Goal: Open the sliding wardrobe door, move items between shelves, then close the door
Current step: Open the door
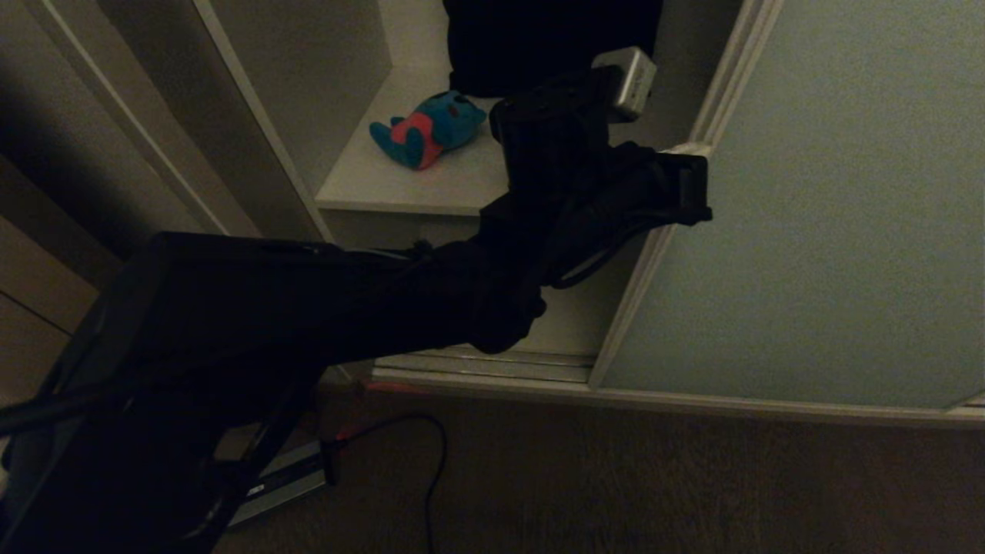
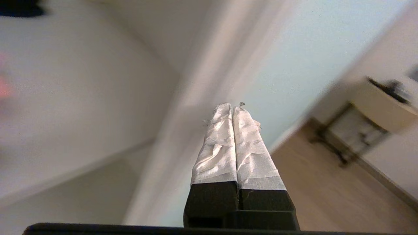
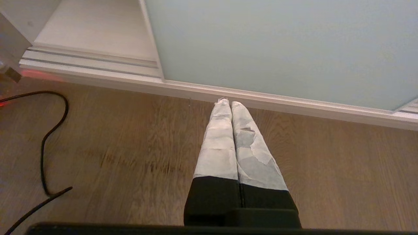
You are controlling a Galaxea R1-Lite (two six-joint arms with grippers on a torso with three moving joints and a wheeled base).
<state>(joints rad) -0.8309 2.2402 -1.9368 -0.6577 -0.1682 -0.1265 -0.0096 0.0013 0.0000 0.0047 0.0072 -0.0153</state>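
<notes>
The sliding wardrobe door is a pale grey-green panel with a cream frame, and it stands slid to the right. To its left the wardrobe is open. A small teal plush toy with a red belly lies on an off-white shelf. My left arm reaches across the opening. Its gripper is shut and empty, with its taped tips at the door's left frame edge. The left wrist view shows the same gripper pressed shut before the door. My right gripper hangs shut over the floor, below the door.
A dark folded cloth lies at the back of the shelf behind the toy. The ribbed floor track runs along the wardrobe's base. A black cable loops over the wood floor. A brown side panel stands at left.
</notes>
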